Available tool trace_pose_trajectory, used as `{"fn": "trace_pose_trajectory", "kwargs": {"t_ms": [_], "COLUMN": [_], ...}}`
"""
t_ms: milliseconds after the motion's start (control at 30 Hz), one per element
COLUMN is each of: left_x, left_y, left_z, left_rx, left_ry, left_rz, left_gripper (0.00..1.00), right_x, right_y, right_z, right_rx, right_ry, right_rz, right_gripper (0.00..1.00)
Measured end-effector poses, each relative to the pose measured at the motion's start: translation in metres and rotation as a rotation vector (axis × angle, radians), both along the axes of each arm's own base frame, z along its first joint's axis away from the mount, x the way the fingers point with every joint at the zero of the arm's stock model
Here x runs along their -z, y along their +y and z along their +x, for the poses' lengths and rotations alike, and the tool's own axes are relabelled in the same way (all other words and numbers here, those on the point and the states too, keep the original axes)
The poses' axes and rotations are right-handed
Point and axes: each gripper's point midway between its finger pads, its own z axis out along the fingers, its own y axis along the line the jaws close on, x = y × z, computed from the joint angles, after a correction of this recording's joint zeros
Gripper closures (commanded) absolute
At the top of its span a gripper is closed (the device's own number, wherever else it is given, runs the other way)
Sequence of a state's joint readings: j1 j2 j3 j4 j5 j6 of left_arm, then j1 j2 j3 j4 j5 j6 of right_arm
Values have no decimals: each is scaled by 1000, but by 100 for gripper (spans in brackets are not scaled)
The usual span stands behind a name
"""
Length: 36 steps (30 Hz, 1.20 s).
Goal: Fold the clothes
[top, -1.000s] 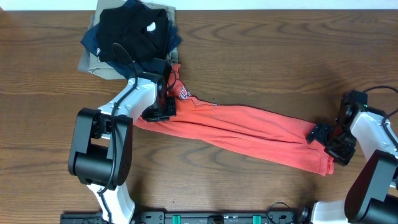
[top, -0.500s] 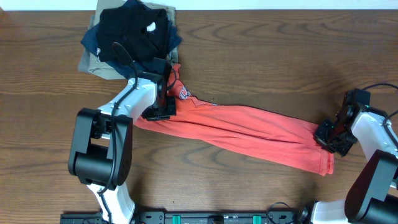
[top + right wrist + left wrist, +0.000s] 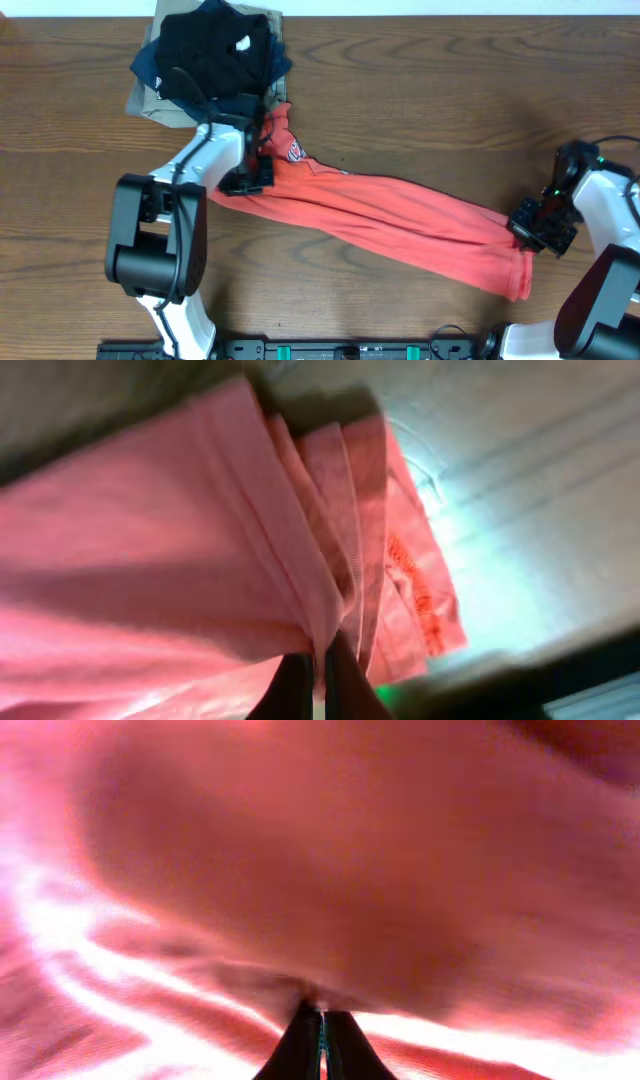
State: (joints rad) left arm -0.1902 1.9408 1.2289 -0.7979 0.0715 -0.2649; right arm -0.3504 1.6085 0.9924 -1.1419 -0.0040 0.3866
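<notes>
Left end effector (image 3: 256, 178) is pinched tight on the red-orange T-shirt (image 3: 400, 215), grabbing it at the shirt's upper-left end. From its own wrist camera you basically get nothing but blurry pink-red cloth filling the frame, with the two dark fingertips (image 3: 308, 1038) pressed together at the bottom edge. Can't make out which part of the shirt it has from that view.

Right end effector (image 3: 530, 222) is clamped shut too, on the lower-right end of the shirt. Its wrist view is sharper: several stacked folds of fabric bunch right at the closed fingers, and a hemmed edge hangs off to the right over a bit of pale, glare-washed counter.

From overhead the shirt is pulled into one long rumpled band, running diagonally from left of center down to the lower right. It's bunched up enough that most of the print is hidden; only the small round logo (image 3: 297, 151) shows, near the left grip.

Upper left of the brown wood counter (image 3: 430, 90) there's a pile of other garments (image 3: 210, 50), black on top, navy and khaki peeking out underneath. The shirt's upper-left tip sits just beside that pile.
</notes>
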Motion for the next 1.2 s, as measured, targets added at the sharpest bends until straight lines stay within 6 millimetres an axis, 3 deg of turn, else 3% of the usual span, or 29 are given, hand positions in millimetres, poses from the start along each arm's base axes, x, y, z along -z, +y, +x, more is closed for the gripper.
{"fn": "trace_pose_trajectory", "kwargs": {"t_ms": [233, 400, 533, 667, 800, 833, 933, 967, 1000, 1200], "left_x": [0, 0, 0, 0, 0, -1, -4, -7, -12, -71], "left_y": [38, 47, 51, 52, 52, 51, 51, 51, 51, 44], "left_z": [-2, -1, -1, -1, -1, -2, -2, -1, 0, 14], "left_rx": [-104, -131, -141, -143, -143, -143, -143, -143, -143, -142], "left_ry": [26, 27, 28, 28, 29, 29, 26, 18, 3, -180], "left_rz": [17, 24, 23, 24, 24, 24, 23, 22, 20, -41], "left_gripper": [94, 94, 94, 94, 94, 94, 94, 94, 94, 94], "right_x": [-24, -28, -16, 11, 20, 19, 17, 16, 15, 11], "right_y": [2, 4, 5, 8, 4, 1, -14, -19, -24, -34], "right_z": [-4, -11, -18, -32, -48, -52, -58, -59, -59, -50], "right_rx": [34, 70, 117, 163, 215, 238, 319, 344, 363, 366], "right_ry": [-22, -9, 6, 27, 72, 84, 95, 93, 86, 27], "right_rz": [-15, -17, -30, -43, -69, -77, -101, -109, -110, -69], "right_gripper": [99, 98, 99, 98, 98, 94, 50, 11, 1, 1]}}
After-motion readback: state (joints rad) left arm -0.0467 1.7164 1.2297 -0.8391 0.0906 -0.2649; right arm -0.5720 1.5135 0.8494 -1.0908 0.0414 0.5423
